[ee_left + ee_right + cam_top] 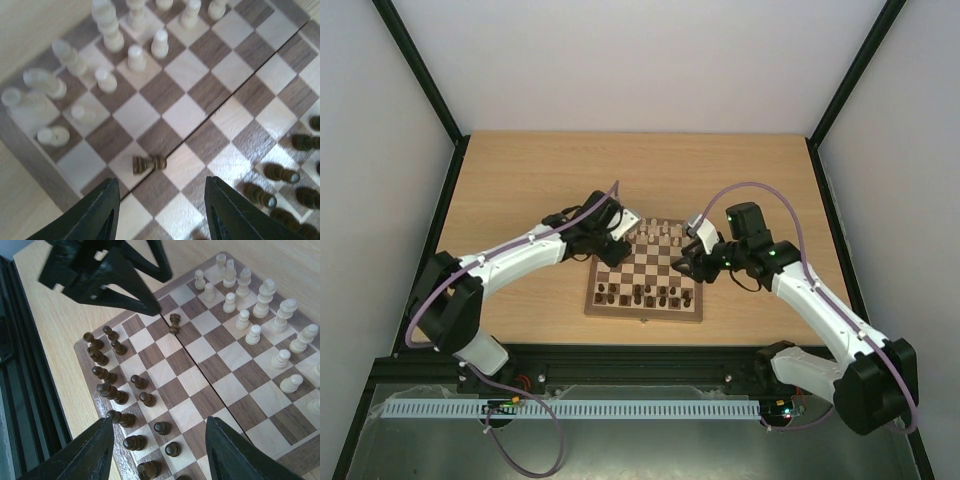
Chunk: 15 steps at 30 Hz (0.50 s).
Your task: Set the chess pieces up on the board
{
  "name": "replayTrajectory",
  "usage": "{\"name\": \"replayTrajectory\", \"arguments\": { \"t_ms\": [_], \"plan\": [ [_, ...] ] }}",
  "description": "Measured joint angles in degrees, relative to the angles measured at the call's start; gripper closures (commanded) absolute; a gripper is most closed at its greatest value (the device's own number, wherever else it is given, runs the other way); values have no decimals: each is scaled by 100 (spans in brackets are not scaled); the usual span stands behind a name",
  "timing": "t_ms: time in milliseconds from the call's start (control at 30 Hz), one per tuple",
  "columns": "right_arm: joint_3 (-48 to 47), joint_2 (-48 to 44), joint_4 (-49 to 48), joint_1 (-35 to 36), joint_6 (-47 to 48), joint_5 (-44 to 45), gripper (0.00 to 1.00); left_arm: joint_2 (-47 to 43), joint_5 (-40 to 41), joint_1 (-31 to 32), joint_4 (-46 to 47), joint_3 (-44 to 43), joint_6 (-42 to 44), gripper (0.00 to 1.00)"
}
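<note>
- Left wrist view: the left gripper (161,186) hangs low over the board (135,115), with its fingers moderately apart and nothing between them.
- Just ahead of this gap, one dark pawn (148,164) lies on its side close to the middle seam of the board. It touches neither finger.
- The right gripper (159,422) is over the opposite side of the board, and its fingers are wide apart and also hold nothing.
- Under and ahead of it, the dark pieces (112,392) stand in two loose rows along the board edge nearest to the arms.
- The pale pieces (255,333) stand in two rows along the far edge.
- The board lies flat near the middle of the table (520,180), with one gripper at its left far corner and the other at its right edge.
</note>
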<state>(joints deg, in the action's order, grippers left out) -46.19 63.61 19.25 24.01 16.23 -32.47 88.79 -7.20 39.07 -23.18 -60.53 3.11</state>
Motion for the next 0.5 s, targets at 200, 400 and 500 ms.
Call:
{"name": "replayTrajectory", "arguments": {
  "t_ms": [200, 400, 500],
  "plan": [
    [46, -280, -4, 0, 2, 0, 48, 575, -214, 13, -35, -564, 339, 50],
    [52, -282, -4, 0, 4, 17, 48, 1314, -590, -33, -267, -918, 466, 50],
    [55, -291, -4, 0, 7, 33, 48, 1427, -671, -48, -354, -916, 494, 50]
  ]
}}
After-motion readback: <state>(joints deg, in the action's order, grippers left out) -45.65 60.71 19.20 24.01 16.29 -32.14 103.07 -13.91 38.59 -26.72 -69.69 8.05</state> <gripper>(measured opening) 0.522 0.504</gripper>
